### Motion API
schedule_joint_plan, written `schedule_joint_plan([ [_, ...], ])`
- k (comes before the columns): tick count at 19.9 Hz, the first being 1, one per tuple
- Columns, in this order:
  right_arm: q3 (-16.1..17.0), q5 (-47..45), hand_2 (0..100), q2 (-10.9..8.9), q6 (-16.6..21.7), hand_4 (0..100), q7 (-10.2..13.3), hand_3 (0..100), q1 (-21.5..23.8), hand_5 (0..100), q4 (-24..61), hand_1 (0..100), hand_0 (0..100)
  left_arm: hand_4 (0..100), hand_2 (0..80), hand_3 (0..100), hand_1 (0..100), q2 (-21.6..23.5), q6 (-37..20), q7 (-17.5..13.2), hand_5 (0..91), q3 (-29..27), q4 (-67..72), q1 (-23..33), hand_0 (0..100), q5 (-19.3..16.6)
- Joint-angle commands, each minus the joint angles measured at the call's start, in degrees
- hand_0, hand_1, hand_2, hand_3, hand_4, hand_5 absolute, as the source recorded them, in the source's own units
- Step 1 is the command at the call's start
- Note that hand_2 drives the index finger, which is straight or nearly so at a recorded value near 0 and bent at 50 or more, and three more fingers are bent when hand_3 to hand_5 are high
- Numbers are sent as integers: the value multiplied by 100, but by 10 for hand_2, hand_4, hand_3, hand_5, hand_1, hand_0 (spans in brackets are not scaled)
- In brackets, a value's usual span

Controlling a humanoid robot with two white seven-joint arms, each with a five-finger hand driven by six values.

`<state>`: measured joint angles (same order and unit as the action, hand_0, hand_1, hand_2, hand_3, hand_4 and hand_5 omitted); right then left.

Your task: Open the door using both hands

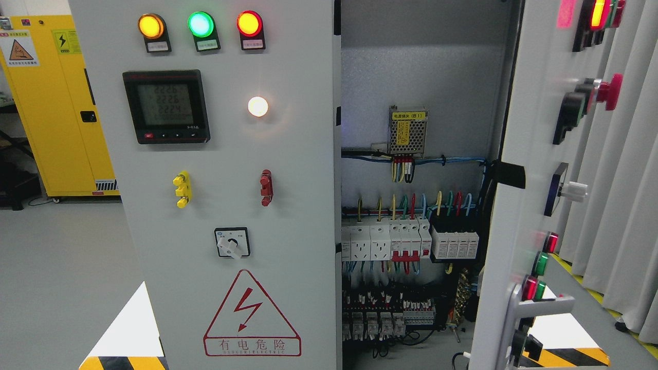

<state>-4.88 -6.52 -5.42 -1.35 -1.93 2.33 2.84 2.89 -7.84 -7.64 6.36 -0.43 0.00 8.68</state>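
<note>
We face the electrical cabinet: its right door (534, 128) stands swung wide open at the picture's right, its grey handle (545, 307) low on the panel. Inside we see circuit breakers (406, 239) and coloured wiring. The left door (298, 216) is shut, its indicator lamps (200, 24) lit above a digital meter (166, 106). Neither of our hands shows, so we cannot tell their state.

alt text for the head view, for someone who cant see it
A grey electrical cabinet with its right door swung open, showing breakers and coloured wiring inside. The closed left door carries four lit lamps, a meter and a shock-warning triangle. No robot hands visible.
</note>
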Motion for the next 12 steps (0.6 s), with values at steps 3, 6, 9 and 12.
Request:
schedule_joint_plan([
  [3,22,1,0,-3,3,0,0,0,4,0,-3,66,214,0,0,0,115,-25,-7,-1,0,-38,-141,-9,383,10],
  [6,48,1,0,-3,3,0,0,0,-5,0,-3,66,214,0,0,0,114,-17,-7,-53,0,-222,-150,-17,383,10],
  [9,57,-7,0,-3,3,0,0,0,4,0,-3,66,214,0,0,0,112,10,-86,-62,0,-276,-246,-87,385,10],
  [12,57,-8,0,-3,3,0,0,0,4,0,-3,66,214,0,0,0,104,71,-410,-1,0,-320,-1349,122,393,2],
])
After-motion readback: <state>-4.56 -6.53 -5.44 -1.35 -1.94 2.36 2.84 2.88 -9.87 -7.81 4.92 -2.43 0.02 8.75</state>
